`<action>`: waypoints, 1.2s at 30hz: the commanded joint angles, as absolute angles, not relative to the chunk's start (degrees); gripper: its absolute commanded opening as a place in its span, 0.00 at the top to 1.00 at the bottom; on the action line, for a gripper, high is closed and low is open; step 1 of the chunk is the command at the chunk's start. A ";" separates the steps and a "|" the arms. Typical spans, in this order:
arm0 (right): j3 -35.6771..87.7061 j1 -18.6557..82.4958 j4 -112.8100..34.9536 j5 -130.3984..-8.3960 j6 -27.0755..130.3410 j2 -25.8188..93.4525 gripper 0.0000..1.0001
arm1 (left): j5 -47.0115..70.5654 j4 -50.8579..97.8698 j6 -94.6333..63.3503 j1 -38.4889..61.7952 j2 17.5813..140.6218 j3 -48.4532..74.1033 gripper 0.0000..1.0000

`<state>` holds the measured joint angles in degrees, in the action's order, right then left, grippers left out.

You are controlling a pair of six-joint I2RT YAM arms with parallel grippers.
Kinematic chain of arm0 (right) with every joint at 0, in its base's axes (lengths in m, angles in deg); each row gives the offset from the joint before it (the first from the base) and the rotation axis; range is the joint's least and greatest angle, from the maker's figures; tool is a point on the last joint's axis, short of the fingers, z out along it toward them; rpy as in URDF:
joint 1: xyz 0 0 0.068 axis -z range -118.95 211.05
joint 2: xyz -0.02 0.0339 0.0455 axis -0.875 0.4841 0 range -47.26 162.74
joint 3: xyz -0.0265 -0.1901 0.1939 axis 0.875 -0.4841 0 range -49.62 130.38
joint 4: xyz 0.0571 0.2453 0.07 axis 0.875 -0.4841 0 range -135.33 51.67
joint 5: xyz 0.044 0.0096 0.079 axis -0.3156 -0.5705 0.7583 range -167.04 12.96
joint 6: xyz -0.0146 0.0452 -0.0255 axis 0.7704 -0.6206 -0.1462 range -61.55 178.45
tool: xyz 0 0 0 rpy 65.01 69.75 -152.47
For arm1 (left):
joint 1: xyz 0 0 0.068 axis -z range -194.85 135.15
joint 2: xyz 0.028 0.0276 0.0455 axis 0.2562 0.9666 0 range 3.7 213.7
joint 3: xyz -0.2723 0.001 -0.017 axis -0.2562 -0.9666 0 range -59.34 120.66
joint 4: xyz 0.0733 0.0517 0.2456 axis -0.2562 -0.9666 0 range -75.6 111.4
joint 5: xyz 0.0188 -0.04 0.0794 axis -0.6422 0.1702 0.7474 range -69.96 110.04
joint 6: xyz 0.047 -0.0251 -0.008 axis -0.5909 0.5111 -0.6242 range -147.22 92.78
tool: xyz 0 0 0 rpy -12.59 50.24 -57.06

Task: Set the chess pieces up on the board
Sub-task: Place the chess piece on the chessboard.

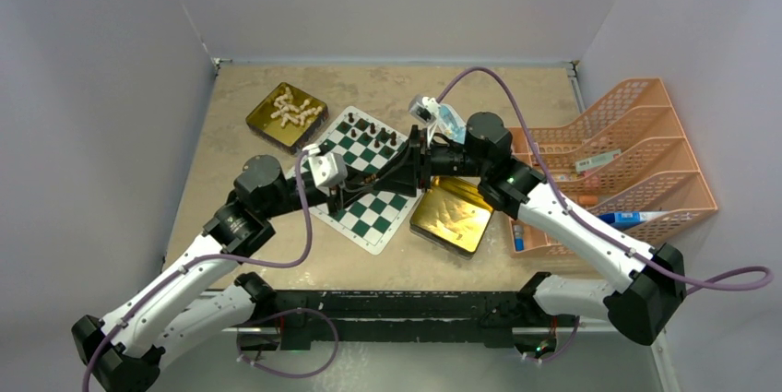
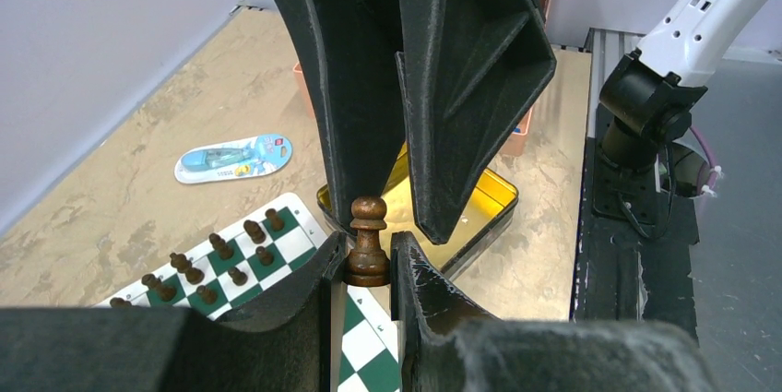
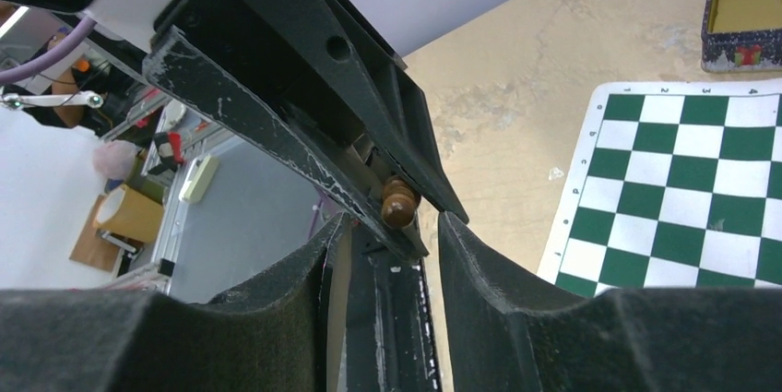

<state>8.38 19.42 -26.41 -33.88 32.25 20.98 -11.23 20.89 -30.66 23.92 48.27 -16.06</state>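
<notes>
Tan tabletop [image 1: 221, 134] around board [image 1: 373, 221] edges

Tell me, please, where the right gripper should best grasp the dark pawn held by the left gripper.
By its round head and neck, from straight in front of its head: the dark pawn lies level, its base clamped in the left gripper, so only its top is free.

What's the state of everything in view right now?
left gripper: shut on the dark pawn's base
dark pawn: held level, its head by the right gripper's fingertips
right gripper: open, gripping nothing
board: flat on the table, partly set
dark pieces: standing upright on the board
far tin: open, cream pieces piled inside
near tin: open, no pieces seen inside
</notes>
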 commanded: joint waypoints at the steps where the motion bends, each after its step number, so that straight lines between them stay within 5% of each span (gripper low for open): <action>1: 8.83 19.12 -21.36 -33.10 30.80 20.13 0.58 | -11.97 23.95 -29.85 23.93 48.58 -14.35 1.00; 17: 8.74 19.12 -22.56 -36.99 31.12 20.56 0.88 | -11.12 23.57 -29.70 24.00 48.50 -14.30 1.00; 18: 8.78 19.12 -22.74 -37.76 31.40 20.52 0.89 | -10.77 23.41 -29.73 23.97 48.40 -14.26 0.98; 24: 10.26 19.12 -26.90 -41.35 33.47 19.94 0.91 | -5.53 21.51 -28.35 24.00 47.54 -14.05 0.48; 36: 16.27 19.12 -40.27 -71.87 40.32 24.45 0.93 | 10.08 10.60 -29.25 23.93 41.14 -14.83 0.33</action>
